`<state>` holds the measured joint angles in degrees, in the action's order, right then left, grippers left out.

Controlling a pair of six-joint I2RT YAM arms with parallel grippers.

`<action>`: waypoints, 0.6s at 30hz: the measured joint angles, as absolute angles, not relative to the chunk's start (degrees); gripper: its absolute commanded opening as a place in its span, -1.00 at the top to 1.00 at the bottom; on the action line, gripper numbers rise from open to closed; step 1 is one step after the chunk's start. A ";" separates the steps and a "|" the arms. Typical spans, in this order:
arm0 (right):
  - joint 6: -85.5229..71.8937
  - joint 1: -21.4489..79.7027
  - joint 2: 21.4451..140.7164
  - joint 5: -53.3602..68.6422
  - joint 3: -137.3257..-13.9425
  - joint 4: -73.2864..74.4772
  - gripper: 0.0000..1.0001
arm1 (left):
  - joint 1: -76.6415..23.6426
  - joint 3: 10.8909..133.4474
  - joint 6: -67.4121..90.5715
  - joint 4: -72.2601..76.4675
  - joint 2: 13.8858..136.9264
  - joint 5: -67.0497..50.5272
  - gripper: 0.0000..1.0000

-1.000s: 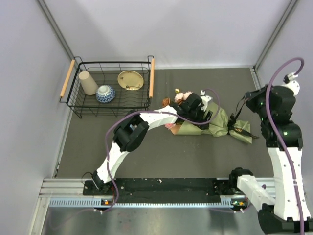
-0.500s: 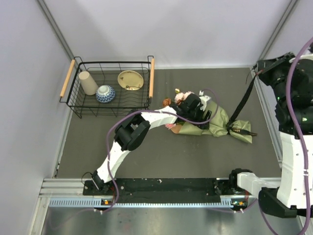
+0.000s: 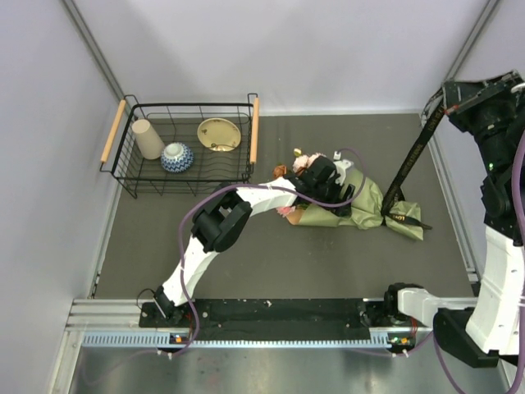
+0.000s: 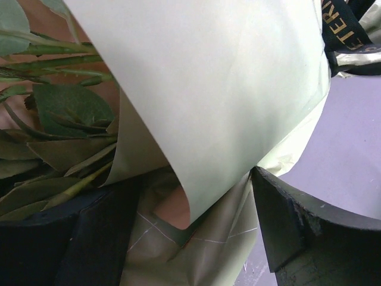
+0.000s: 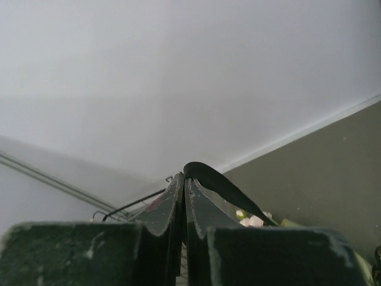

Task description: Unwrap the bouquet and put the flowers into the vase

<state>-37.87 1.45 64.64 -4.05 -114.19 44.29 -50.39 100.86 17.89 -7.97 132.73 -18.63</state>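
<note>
While the black ribbon (image 3: 410, 160) runs taut from the stem end of the bouquet (image 3: 349, 209) up to the right gripper (image 3: 449, 92), unwrapping looks only just begun.

Right gripper: jaws closed on the ribbon end, held high near the back right corner.

Bouquet: lies on its side on the table (image 3: 271, 263), mid-right, blooms toward the basket (image 3: 189, 105).

Left gripper (image 3: 324, 185): jaws spread wide astride the olive paper (image 4: 226, 89), apparently steadying it, not pinching.

Paper wraps the stems (image 4: 53, 59); the flowers (image 3: 302, 162) all sit in the cone.

Knot loose or not: cannot tell.

Vase: not visible in any view.

Left to do: free the ribbon, open the paper, lift the flowers out, put them in the vase.
</note>
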 measured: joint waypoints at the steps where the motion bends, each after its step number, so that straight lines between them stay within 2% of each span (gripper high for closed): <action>1: -38.13 1.45 64.10 -3.33 -113.27 44.45 1.00 | -50.35 100.92 17.87 -8.01 132.73 -18.87 -0.68; 6: -40.77 1.45 54.68 1.78 -98.06 47.22 1.00 | -50.17 100.95 17.89 -8.01 132.66 -21.02 -0.71; 11: -45.74 1.45 41.43 12.47 -68.75 49.10 1.00 | -49.84 100.62 17.93 -8.73 130.96 -23.88 -0.71; 14: -46.54 1.50 39.83 17.23 -51.70 50.78 0.98 | -49.54 99.15 18.04 -9.72 127.46 -25.21 -0.72; 17: -46.11 1.50 42.87 17.56 -42.61 52.80 0.62 | -49.25 98.45 18.09 -10.39 123.07 -26.81 -0.72; 18: -45.84 1.50 43.81 17.58 -41.50 53.08 0.18 | -49.17 98.45 18.11 -10.35 121.47 -27.44 -0.72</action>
